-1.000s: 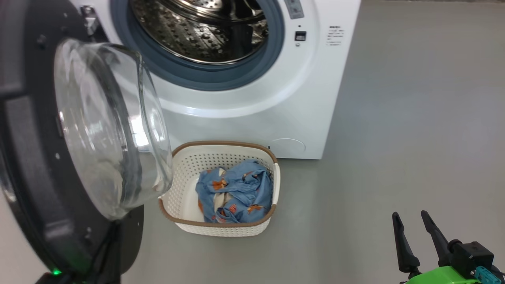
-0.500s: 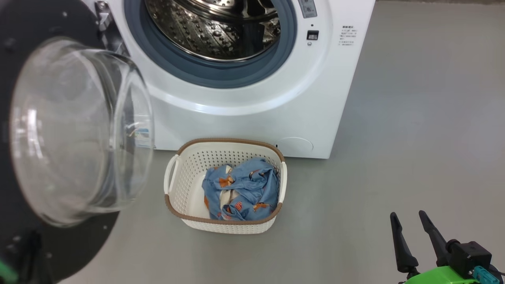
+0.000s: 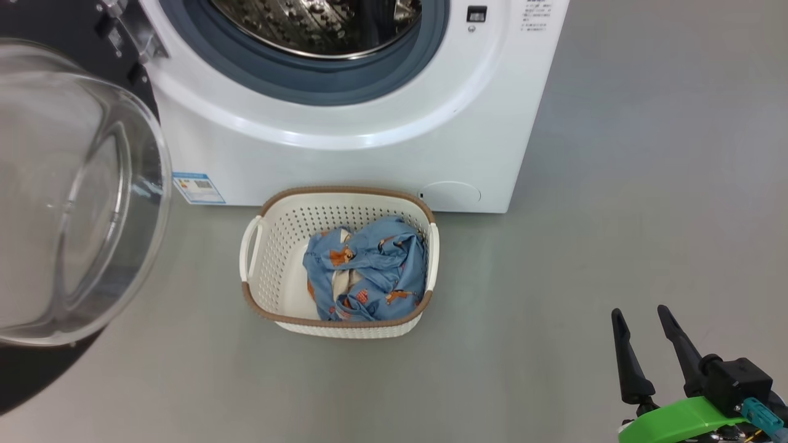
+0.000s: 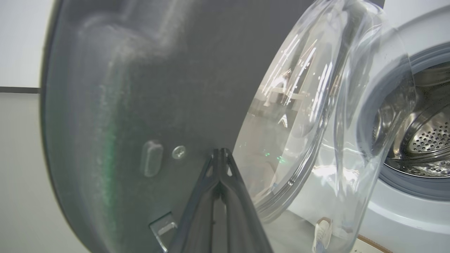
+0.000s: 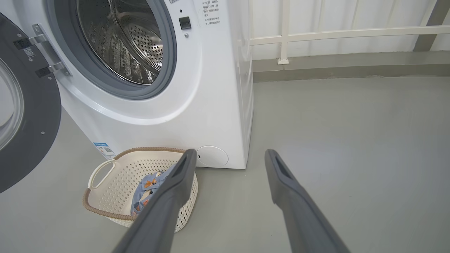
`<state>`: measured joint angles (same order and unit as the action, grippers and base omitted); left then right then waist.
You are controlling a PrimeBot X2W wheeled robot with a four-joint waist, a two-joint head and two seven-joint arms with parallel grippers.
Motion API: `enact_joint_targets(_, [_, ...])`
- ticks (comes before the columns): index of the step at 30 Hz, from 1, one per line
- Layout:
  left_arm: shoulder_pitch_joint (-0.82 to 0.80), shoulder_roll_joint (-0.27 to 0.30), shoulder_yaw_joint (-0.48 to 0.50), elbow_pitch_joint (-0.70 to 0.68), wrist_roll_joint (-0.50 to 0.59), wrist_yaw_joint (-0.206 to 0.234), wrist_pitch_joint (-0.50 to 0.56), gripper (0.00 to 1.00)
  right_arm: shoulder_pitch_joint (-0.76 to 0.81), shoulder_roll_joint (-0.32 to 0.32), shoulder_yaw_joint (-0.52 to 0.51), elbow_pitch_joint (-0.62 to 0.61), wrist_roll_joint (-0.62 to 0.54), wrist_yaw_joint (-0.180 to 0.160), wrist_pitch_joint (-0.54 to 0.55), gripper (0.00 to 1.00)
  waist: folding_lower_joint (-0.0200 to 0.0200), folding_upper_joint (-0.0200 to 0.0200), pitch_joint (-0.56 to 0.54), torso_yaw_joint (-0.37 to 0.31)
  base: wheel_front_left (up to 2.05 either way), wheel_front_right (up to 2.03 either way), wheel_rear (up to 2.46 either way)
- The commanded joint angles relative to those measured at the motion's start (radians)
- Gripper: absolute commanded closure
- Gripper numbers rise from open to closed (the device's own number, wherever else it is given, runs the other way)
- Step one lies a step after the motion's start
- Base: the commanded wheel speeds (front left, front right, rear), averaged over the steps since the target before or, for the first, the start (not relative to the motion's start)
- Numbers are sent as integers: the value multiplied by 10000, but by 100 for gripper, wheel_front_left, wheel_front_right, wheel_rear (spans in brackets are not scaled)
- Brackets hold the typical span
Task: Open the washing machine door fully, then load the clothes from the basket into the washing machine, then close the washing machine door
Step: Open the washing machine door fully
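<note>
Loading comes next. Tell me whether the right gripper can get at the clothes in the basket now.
Probably yes. The right gripper is open, the clothes lie uncovered in the open-topped basket, and the door hangs off to the left, not over it.

I log the washing machine (image 3: 345,166) shell as smooth, glossy white. Drum (image 3: 320,24): shiny perforated metal. Ring (image 3: 345,92): matt rubber. Washing machine door (image 4: 140,88): dull dark plastic face, clear glossy glass bowl (image 3: 68,184). Basket (image 3: 271,264): cream perforated plastic, woven-look brown rim. Clothes (image 3: 375,271): soft crumpled cloth. Floor (image 3: 615,184): smooth, low sheen. Right tool (image 3: 640,312): matt dark fingers.
</note>
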<state>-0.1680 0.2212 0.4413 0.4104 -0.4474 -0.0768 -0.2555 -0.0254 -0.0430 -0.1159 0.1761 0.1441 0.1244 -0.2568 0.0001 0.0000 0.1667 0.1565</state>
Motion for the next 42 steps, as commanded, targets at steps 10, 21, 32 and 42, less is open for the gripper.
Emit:
enact_joint_targets(10, [-1388,1178,1139,890,615,-459,-63,100,-530,-72,217,-321,-267,63,-49,0,0,0,428,6,0,0,0])
enact_joint_targets(21, [-1123,554,1314,167,1145,-533,-63,100,-497,-72,205,-209,-5,63,-49,0,0,0,107,-63,0,0,0])
enact_joint_targets(32, [251,-407,-31,-2131,1173,-537,-63,100,-309,-72,144,-226,127,63,-49,0,0,0,-324,-115,0,0,0])
enact_joint_targets(42, [1226,-937,-1024,-3428,1308,-538,-63,0,-122,-72,217,-252,104,63,-49,0,0,0,-799,-403,0,0,0])
